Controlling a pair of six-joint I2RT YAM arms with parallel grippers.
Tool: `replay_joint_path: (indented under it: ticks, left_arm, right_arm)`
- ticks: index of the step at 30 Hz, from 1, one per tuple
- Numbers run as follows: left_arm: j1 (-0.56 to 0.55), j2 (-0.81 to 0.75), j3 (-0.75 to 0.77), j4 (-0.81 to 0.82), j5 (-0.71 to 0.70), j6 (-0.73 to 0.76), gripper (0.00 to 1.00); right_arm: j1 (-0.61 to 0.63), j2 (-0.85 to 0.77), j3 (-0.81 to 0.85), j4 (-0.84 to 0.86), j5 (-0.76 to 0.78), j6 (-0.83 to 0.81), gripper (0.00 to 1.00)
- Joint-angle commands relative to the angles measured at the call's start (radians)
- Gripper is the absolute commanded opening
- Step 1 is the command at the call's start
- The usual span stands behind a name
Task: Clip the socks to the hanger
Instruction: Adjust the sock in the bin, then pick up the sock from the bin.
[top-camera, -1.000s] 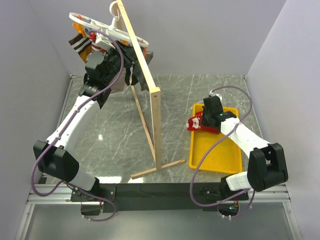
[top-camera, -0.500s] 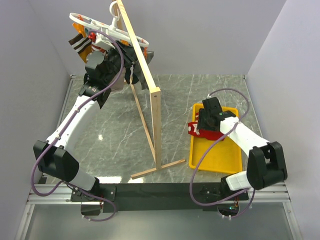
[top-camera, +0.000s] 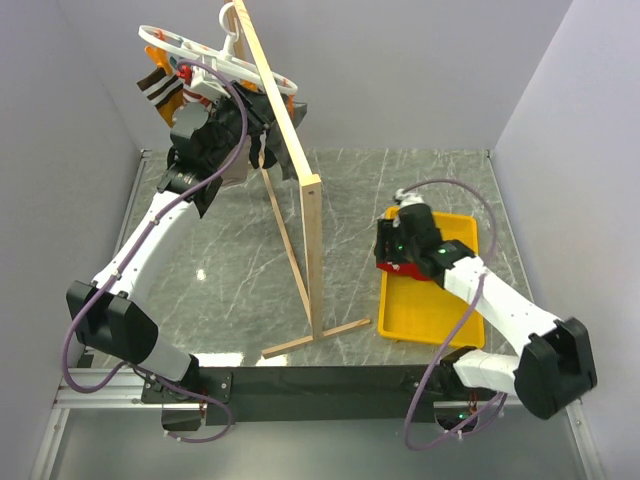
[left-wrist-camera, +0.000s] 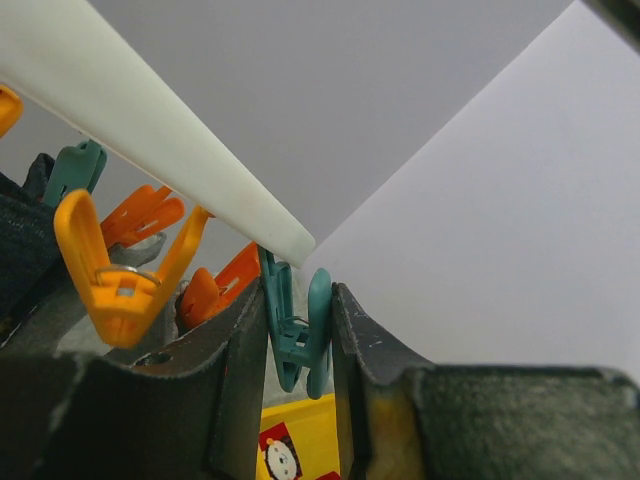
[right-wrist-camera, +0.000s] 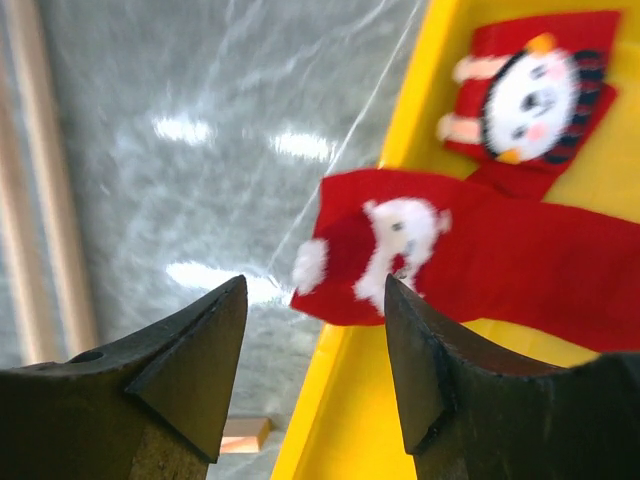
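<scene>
Top external view, findings. My left arm reaches up over the far left corner of the worktop (top-camera: 230, 250), to the hanger (top-camera: 178, 47), which hooks over the top of the tall wooden rack (top-camera: 312, 240). A brown striped sock (top-camera: 160, 92) hangs from the hanger's left end.

Left wrist view: my left gripper (left-wrist-camera: 298, 300) is clamped on a teal clip (left-wrist-camera: 296, 340), with one finger touching each of its sides. The white hanger bar runs diagonally above. An orange clip (left-wrist-camera: 118, 280) hangs just left of my fingers (left-wrist-camera: 240, 380), with more orange clips behind it.

My right arm extends over the yellow tray (top-camera: 440, 315), which lies near the right edge of the worktop.

Right wrist view: my right gripper (right-wrist-camera: 315, 285) stands with its fingers apart and nothing between them, above the tray's left rim. Both of the socks (right-wrist-camera: 500, 260) lie in the tray's far left corner, well apart from the hanger. One sock lies crosswise, its white-marked end draped over the left rim onto the marble. The second sock lies just beyond the first and shows a round white face. I cannot tell whether my fingertips touch the fabric.
</scene>
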Motion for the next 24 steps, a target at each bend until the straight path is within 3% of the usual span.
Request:
replay_joint_path:
  ticks: [1, 8, 16, 24]
  left_arm:
    - [0.001, -0.067, 0.004, 0.058, -0.03, 0.022, 0.27]
    - [0.001, -0.067, -0.002, 0.06, -0.035, 0.022, 0.27]
    - [0.001, -0.051, 0.006, 0.07, -0.027, 0.013, 0.27]
    - [0.001, -0.042, 0.018, 0.061, -0.027, 0.017, 0.27]
  right_arm:
    - [0.094, 0.049, 0.036, -0.037, 0.169, -0.046, 0.64]
    - [0.219, -0.011, -0.015, -0.009, 0.328, -0.144, 0.66]
    - [0.349, 0.165, 0.021, -0.052, 0.507, -0.18, 0.67]
    - [0.367, 0.225, 0.005, -0.02, 0.575, -0.19, 0.66]
